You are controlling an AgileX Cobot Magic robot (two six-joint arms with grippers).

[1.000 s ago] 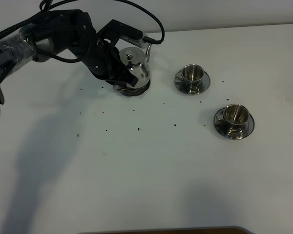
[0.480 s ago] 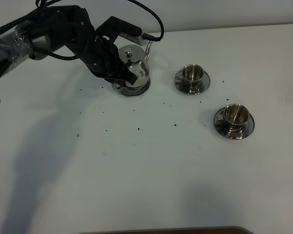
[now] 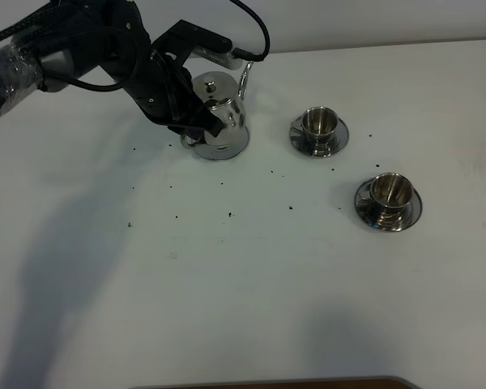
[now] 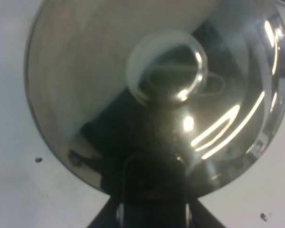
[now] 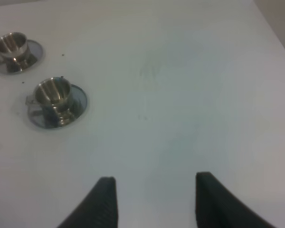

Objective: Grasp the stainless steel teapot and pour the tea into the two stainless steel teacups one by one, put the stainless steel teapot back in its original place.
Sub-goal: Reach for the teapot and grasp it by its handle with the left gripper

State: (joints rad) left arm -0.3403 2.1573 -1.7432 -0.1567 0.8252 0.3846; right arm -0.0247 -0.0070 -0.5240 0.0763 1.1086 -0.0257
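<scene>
The stainless steel teapot is at the back left of the white table, spout pointing to the far side. My left gripper is shut on its handle side. In the left wrist view the teapot fills the frame, its lid knob in the middle, with the left gripper clamped at its edge. The two stainless steel teacups stand on saucers to the right of the pot. My right gripper is open over bare table, with the teacups some way off.
Small dark specks are scattered on the table in front of the pot. A brown edge runs along the near side. The table's right edge appears in the right wrist view.
My left arm has shifted slightly toward the far left with the teapot in its grip, and the dark ring under the pot has faded. The cups have not moved.
</scene>
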